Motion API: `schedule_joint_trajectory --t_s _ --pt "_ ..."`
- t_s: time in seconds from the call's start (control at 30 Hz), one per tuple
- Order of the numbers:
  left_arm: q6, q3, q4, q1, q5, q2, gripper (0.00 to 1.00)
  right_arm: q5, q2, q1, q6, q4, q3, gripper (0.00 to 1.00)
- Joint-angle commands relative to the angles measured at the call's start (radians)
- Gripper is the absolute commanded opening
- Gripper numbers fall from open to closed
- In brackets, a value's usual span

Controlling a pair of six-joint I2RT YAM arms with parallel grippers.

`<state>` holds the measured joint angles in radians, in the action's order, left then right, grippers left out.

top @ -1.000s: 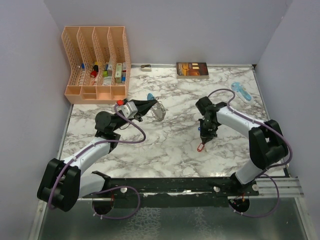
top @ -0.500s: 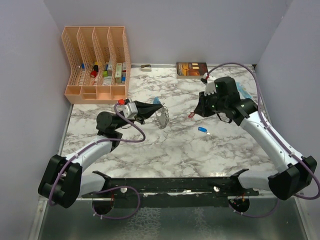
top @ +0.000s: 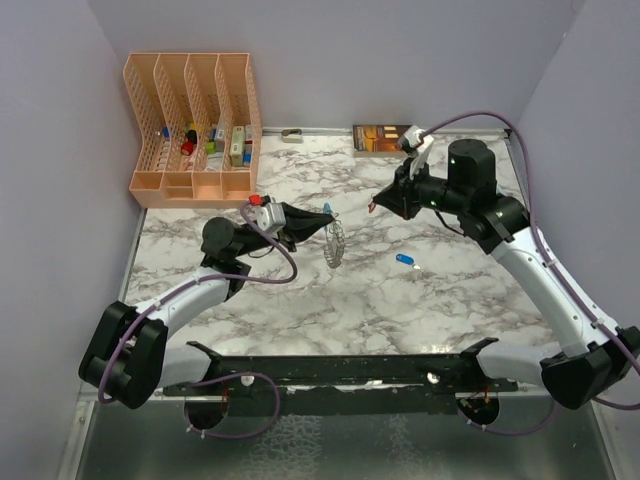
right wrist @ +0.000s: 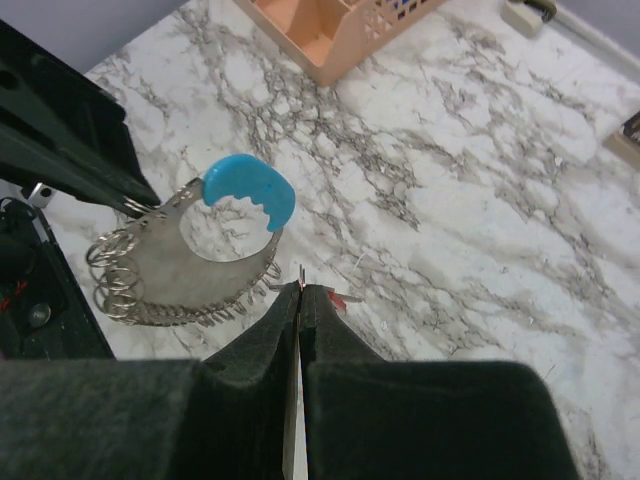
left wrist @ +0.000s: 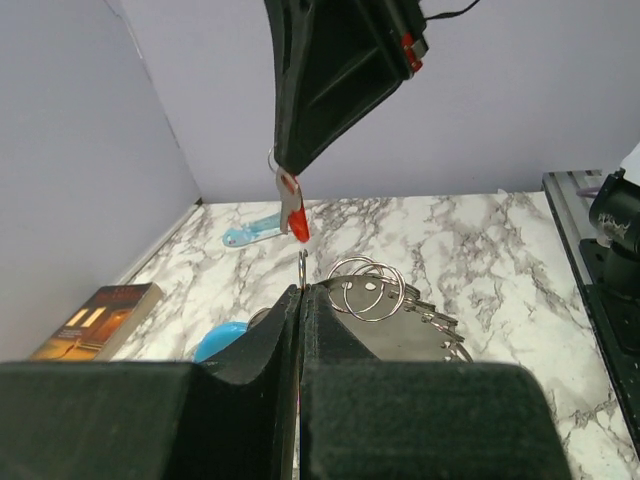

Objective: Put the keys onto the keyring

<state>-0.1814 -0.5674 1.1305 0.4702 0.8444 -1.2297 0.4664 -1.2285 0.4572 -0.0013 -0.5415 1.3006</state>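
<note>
Your right end effector is up off the surface now. A second ago it was low at the near-centre marble with the red key at its tip. It now sits high and further back, fingers together and clamped on that red key, which dangles tag-down from the tip in the left wrist view. Your left end effector has pushed inward over the same second. It is also closed, clamped on the keyring, whose bunch of metal rings and light-blue strap hangs in the air below its tip. The two tips now face each other across a small gap. The key is just above the rings in the left wrist view and not touching them. The dark blue key lies loose on the surface, below and between the two arms, with nothing gripping it. Meaning for the task: pick-up of the first key looks done and you are at the alignment stage, with no key threaded yet. Next is likely feeding the key's small loop onto a ring. The hanging bunch may swing, so close in slowly. The blue key is left for later.
</note>
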Motion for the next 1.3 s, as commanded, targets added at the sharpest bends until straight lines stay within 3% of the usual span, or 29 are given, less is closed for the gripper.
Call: schedule_joint_trajectory --t_s 0.0,0.2,0.87,1.27 --pt "0.02 -0.058 -0.04 0.015 -0.034 -0.014 0.0 0.11 0.058 0.01 -0.047 0.143 -0.034 0.01" --pt "0.017 -0.073 -0.109 0.035 -0.134 -0.019 0.0 0.159 0.034 0.067 -0.058 0.133 -0.014 0.01" --pt "0.09 -0.09 -0.166 0.08 -0.095 -0.006 0.0 0.093 -0.056 0.178 -0.079 0.056 0.055 0.01" --pt "0.134 -0.086 -0.186 0.082 -0.119 0.016 0.0 0.036 0.023 0.179 -0.048 0.039 0.02 0.01"
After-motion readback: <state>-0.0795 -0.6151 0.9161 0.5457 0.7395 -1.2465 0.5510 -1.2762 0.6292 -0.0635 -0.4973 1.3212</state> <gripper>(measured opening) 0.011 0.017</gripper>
